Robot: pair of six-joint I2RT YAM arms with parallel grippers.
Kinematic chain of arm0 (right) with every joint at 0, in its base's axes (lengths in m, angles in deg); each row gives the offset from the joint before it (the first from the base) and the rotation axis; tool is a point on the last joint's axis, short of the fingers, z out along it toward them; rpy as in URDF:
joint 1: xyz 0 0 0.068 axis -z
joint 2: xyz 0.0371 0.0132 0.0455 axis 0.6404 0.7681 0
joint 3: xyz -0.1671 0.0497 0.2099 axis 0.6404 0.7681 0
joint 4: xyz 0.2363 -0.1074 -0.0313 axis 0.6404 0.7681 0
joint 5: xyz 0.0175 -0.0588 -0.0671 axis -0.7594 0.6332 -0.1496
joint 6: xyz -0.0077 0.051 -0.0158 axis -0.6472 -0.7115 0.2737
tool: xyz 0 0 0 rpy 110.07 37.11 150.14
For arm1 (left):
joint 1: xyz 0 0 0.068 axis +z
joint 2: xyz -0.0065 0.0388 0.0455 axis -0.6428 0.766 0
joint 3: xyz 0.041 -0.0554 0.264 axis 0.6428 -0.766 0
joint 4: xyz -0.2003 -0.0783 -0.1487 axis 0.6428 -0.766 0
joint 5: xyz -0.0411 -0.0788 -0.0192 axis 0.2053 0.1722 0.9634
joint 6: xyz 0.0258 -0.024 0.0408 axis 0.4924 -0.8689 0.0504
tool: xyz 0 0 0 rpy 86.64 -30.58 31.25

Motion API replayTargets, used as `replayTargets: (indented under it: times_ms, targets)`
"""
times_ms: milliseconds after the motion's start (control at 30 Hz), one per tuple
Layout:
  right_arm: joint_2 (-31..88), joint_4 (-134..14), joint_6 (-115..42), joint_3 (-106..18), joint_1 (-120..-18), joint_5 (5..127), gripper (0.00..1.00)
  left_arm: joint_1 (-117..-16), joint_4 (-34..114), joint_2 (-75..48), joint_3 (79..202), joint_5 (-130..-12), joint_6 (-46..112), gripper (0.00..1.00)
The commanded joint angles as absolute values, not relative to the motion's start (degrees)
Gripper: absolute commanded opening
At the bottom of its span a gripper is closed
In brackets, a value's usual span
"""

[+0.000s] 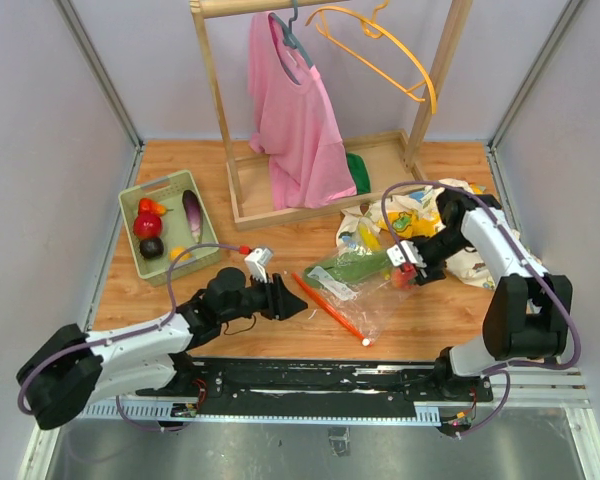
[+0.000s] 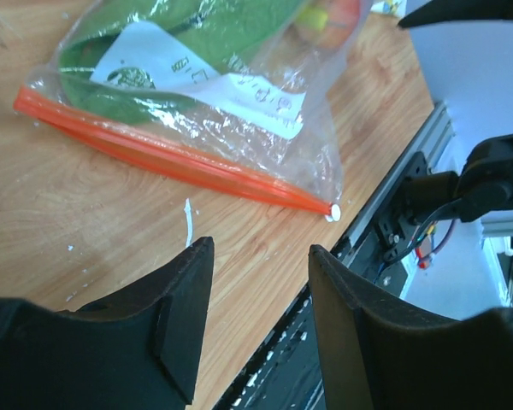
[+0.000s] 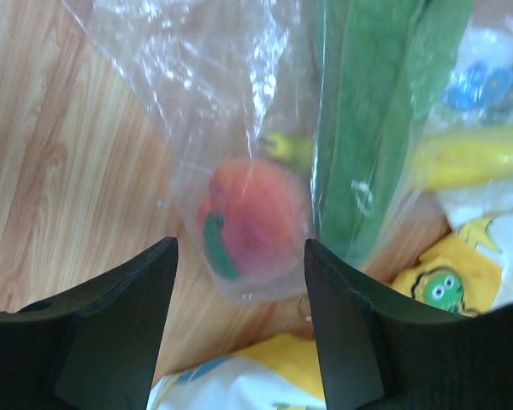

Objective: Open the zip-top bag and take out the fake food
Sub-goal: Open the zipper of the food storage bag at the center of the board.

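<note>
Black fingers of the left gripper fill the bottom of the left wrist view, spread with bare wood between them and nothing in their grasp; just beyond their tips lies the zip-top bag, flat on the table, its orange-red zipper strip facing this gripper and looking pressed shut along the stretch that shows; a white label sits on the clear plastic over a long green piece. From above, the left gripper points at the strip's middle, close but apart.

At the bag's far end the right gripper hangs over the closed corner; its fingers stand apart, and between them, inside the plastic, shows a peach-coloured piece with a green leaf; whether the pads touch the bag I cannot tell. Beside it in the bag run the green piece and a small yellow bit.

A dinosaur-print cloth lies bunched under and behind the right arm, touching the bag; a pale green tray at the left holds a red piece, a purple aubergine and a dark round piece; at the back a wooden rack carries a pink shirt and an orange hanger.
</note>
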State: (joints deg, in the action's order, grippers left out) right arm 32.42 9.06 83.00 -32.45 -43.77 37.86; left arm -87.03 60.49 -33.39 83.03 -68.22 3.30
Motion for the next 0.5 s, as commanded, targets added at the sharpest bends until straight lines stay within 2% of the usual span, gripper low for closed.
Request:
replayTargets:
  times_ms: [0,167,467]
  targets:
    - [33.55,12.65,88.44,-34.89,-38.47,42.23,0.62,-89.37,68.96,-27.56,83.66,-70.01,3.95,0.52]
    - [37.5,12.78,91.45,-36.53,-36.92,43.6,0.62,-90.47,71.19,-22.3,84.28,-69.66,4.51,0.52]
    - [43.32,11.9,93.31,-38.02,-37.01,41.82,0.6,-92.58,72.44,-16.01,84.94,-70.6,5.29,0.44]
